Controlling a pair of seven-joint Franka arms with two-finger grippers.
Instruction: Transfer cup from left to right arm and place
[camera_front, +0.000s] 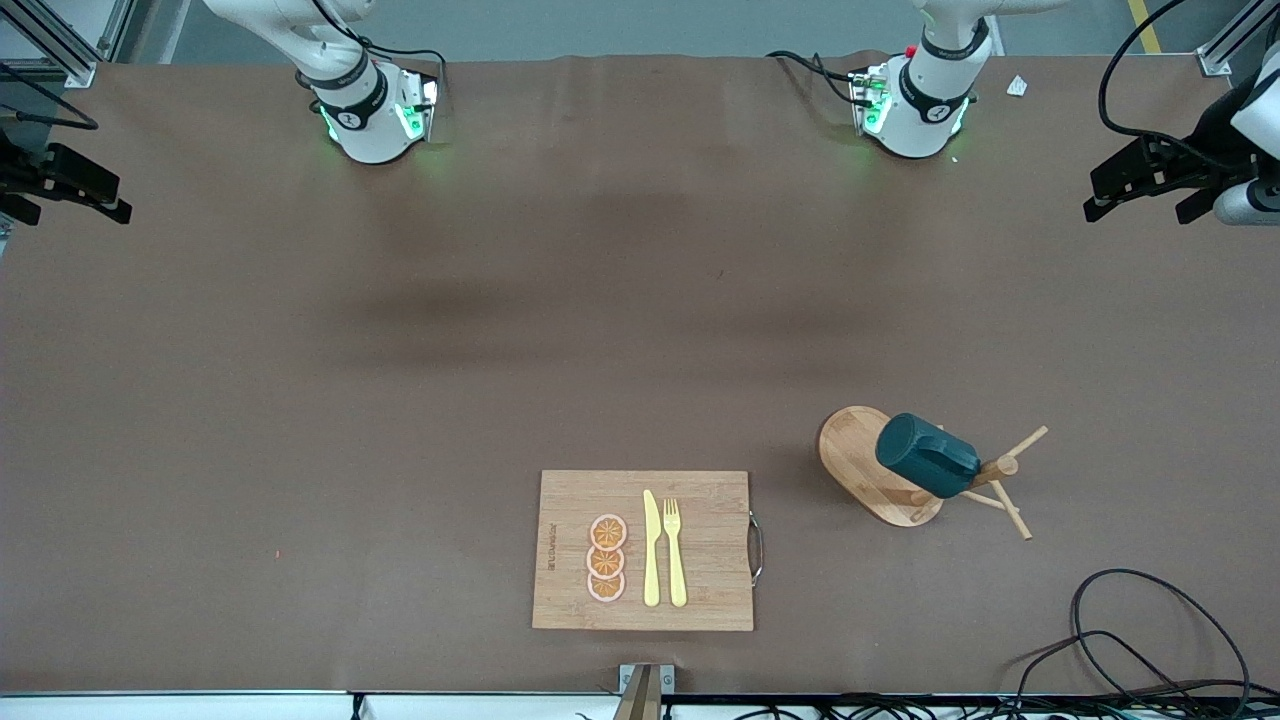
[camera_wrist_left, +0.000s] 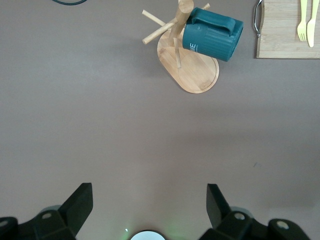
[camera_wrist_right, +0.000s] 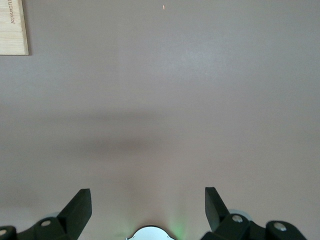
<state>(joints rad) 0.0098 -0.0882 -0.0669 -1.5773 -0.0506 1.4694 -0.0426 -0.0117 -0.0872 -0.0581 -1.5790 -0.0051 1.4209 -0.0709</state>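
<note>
Two grippers, both with jaws spread wide and nothing between them. Left gripper (camera_wrist_left: 149, 207) hangs over bare brown table (camera_front: 300, 400), fingers (camera_wrist_left: 77, 205) apart, no contact with anything. Right gripper (camera_wrist_right: 148, 207) same story: fingers (camera_wrist_right: 76, 206) apart, over bare table, empty. In the front view both grippers' fingers can be picked out, at the upper left and right edges; the arm bases show at the top edge. Both arms wait.

Landmark is the wooden peg rack (camera_front: 880, 465), an oval base with a post and slanted pegs, standing toward the left arm's end of the table. The cup (camera_front: 927, 456), dark teal, ribbed side, hangs tilted on a peg of the rack, its closed bottom pointing up and toward the robots, its mouth toward the post. It sits above the rack's base, not touching the table. Left wrist view shows the cup well apart from the left gripper, handle uppermost.

Cutting board (camera_front: 643, 550) lies beside the rack, toward the right arm's end and a little nearer the front camera, its metal handle (camera_front: 755, 548) on the edge facing the rack. On the board: three orange slices (camera_front: 606, 558) in an overlapping row, a yellow knife (camera_front: 651, 548) and a yellow fork (camera_front: 675, 552) side by side, the fork closer to the rack. Black cables (camera_front: 1150, 640) loop on the table nearer the front camera than the rack.
</note>
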